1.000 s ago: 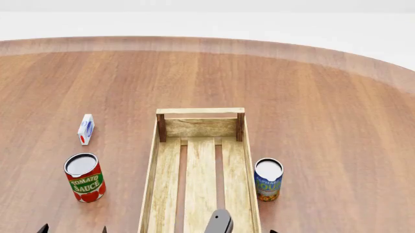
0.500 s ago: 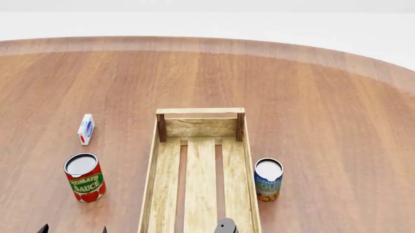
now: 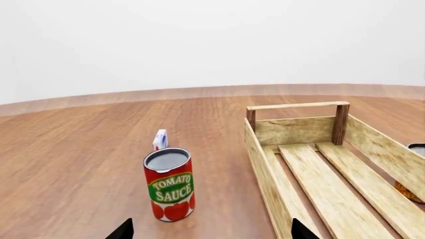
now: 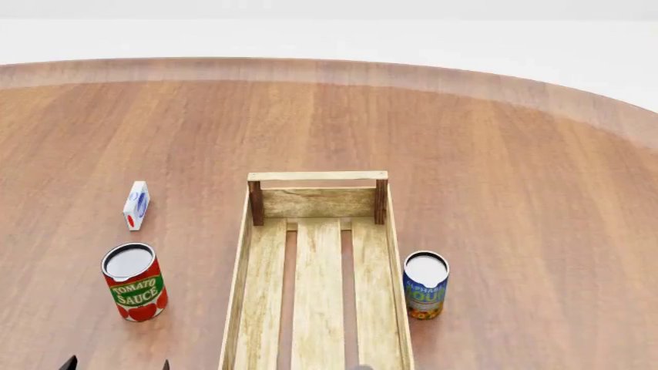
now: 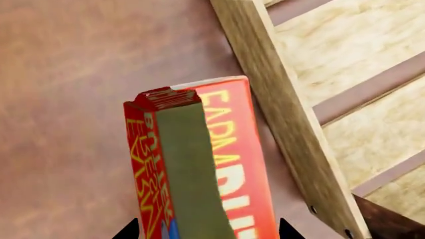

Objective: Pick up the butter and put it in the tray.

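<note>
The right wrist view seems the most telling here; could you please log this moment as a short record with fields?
butter: red carton between right gripper fingertips, outside the crate wall
tray: wooden crate, no butter inside
left gripper: open, holding nothing
tomato sauce can: upright, on the crate's left
second can: upright, on the crate's right
small white carton: beyond the tomato can

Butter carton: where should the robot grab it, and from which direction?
Grip the butter across its long sides, probably from above: the tray wall stands close on one side, and the right gripper, pointing down, has a fingertip either side.
</note>
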Controlling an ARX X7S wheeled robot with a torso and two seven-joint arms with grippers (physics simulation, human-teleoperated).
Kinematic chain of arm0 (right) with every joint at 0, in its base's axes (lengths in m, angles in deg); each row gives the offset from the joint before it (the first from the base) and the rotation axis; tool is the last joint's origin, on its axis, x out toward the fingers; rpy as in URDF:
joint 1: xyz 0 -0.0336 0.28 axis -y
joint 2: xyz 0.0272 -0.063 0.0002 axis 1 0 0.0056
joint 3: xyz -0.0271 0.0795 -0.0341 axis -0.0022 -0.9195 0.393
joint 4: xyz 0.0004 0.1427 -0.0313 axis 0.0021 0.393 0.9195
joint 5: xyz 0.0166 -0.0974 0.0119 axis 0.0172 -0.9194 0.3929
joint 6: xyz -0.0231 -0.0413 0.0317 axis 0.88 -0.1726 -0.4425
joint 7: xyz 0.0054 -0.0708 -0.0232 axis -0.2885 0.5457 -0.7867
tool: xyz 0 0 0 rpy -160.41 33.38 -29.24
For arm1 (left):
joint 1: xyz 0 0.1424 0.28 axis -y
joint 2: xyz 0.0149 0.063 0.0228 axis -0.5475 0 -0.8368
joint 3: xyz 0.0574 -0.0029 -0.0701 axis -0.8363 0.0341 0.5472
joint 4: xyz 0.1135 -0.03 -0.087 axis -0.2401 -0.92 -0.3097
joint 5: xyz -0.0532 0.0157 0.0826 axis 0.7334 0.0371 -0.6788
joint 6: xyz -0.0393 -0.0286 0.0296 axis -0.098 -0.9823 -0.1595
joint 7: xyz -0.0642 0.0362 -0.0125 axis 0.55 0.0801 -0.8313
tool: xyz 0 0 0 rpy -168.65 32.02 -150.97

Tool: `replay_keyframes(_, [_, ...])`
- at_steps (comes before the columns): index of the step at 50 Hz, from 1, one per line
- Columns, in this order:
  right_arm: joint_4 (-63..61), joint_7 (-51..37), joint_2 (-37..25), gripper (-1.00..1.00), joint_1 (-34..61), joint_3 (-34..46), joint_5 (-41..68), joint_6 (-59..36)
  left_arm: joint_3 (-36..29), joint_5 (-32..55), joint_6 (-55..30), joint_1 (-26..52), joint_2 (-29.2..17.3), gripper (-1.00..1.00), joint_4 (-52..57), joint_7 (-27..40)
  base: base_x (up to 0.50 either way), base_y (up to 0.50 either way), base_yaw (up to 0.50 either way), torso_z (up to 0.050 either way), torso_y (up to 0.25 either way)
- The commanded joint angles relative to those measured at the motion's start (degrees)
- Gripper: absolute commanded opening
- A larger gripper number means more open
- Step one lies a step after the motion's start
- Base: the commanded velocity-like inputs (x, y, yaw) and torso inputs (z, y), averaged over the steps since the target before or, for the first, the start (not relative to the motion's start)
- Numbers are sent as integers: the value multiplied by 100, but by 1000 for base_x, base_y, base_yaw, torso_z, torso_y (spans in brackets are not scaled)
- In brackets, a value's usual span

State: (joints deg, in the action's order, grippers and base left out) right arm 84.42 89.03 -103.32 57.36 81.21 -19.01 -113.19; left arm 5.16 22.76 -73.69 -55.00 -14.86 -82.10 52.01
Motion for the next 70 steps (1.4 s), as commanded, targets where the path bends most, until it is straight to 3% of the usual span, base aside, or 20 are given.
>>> replay_keyframes(1, [308, 149, 87, 100, -126, 93, -109, 256, -27, 24, -14, 6, -18, 100, 22, 23, 0, 0, 0, 0, 0])
replay_keyframes(11, [414, 178, 140, 100, -168, 142, -191, 375, -43, 42, -13, 3, -36, 100, 34, 39, 0, 0, 0, 0, 0])
replay_keyframes(12, [404, 134, 135, -100, -172, 116, -195, 389, -46, 46, -13, 4, -38, 100, 34, 39, 0, 0, 0, 0, 0])
replay_keyframes(25, [-77, -95, -13, -100, -136, -97, 79, 167, -75, 57, 10, 0, -54, 100, 23, 68, 0, 0, 0, 0, 0])
replay_keyframes(44, [-1544, -949, -410, -100, 358, -812, 1242, -1229, -101, 113, 35, 8, -88, 100, 15, 102, 0, 0, 0, 0, 0])
replay_keyframes(58, [-2225, -1995, -688, -100, 931, -2000, 2992, -2381, -137, 123, 84, 25, -96, 100, -58, 129, 0, 0, 0, 0, 1])
replay_keyframes(70, [-2345, -2845, -769, -100, 1362, -2473, 4145, -2717, -158, 150, 107, 30, -115, 100, -77, 145, 0, 0, 0, 0, 0])
